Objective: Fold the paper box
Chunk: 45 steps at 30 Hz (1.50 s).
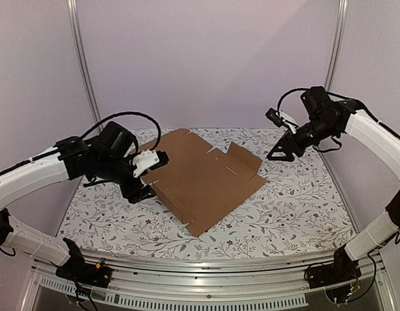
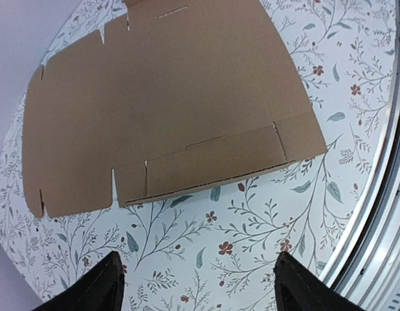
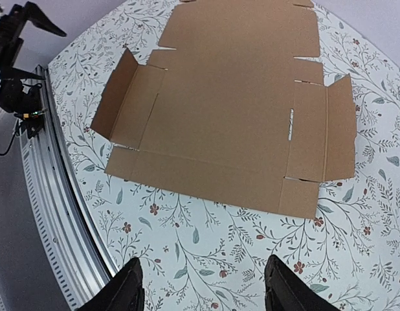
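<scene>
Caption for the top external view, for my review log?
Mostly flat brown corrugated cardboard box sheet on floral-patterned table, open left gripper beside it, open right gripper hovering apart.

Around the paper box [image 1: 203, 175], which lies mostly flat with a few flaps tilted up, the desk [image 1: 297, 207] is bare along the box's near and right sides, while the left fingers [image 1: 138, 192] crowd its left edge and the right fingers [image 1: 284, 150] hang beyond its far right corner.

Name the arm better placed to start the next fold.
Probably left. The left pincer, open, hangs high beside the paper box; the right pincer hangs farther off, apart from it.
</scene>
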Motion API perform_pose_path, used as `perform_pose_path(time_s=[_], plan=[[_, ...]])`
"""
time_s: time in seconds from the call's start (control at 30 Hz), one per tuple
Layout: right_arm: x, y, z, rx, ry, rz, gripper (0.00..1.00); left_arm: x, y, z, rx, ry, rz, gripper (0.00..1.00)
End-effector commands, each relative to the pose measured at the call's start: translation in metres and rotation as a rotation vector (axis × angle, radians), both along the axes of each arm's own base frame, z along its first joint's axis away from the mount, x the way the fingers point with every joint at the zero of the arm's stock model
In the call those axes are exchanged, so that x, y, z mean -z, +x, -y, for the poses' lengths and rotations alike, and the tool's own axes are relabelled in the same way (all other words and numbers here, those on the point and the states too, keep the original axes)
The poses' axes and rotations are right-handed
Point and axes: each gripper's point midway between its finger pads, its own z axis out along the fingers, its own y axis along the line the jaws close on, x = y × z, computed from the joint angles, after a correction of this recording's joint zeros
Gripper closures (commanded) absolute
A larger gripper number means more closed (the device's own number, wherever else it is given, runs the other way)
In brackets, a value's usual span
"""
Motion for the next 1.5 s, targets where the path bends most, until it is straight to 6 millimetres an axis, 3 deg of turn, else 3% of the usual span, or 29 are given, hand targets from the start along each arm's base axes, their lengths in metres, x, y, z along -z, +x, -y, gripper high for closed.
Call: perform_pose_path(time_s=[0.0,0.07,0.17,0.27,0.47,0.7,0.83,0.9,1.0,1.07,1.3,1.47], plan=[[0.01,-0.062,0.012,-0.12,0.03,-0.022,0.37,0.033,0.009,0.013,0.223,0.151,0.109,0.2],[0.023,-0.081,0.02,-0.139,0.02,-0.014,0.36,0.04,0.016,0.026,0.267,0.143,0.138,0.19],[0.033,-0.094,0.025,-0.149,0.025,0.021,0.35,0.057,0.03,0.037,0.322,0.195,0.144,0.19],[0.038,-0.103,0.023,-0.157,0.063,0.004,0.34,0.081,0.046,0.036,0.345,0.303,0.131,0.2],[0.035,-0.106,0.024,-0.154,0.087,0.008,0.34,0.12,0.049,0.044,0.39,0.36,-0.022,0.28],[0.043,-0.107,0.027,-0.147,0.08,0.005,0.34,0.118,0.032,0.054,0.432,0.332,-0.046,0.64],[0.042,-0.105,0.027,-0.147,0.077,0.015,0.34,0.104,0.012,0.07,0.461,0.251,-0.085,0.94],[0.042,-0.103,0.027,-0.144,0.077,0.013,0.34,0.098,0.001,0.082,0.479,0.21,-0.11,1.0],[0.044,-0.101,0.028,-0.136,0.065,0.012,0.35,0.096,-0.02,0.107,0.496,0.163,-0.168,1.0],[0.045,-0.098,0.03,-0.122,0.057,0.015,0.35,0.098,-0.023,0.128,0.433,0.137,-0.212,1.0],[0.04,-0.07,0.05,0.037,0.043,0.036,0.36,0.104,0.018,0.216,-0.036,0.09,-0.341,1.0],[0.033,-0.048,0.077,0.19,0.028,0.046,0.36,0.08,0.04,0.282,-0.268,-0.176,-0.507,0.99]])
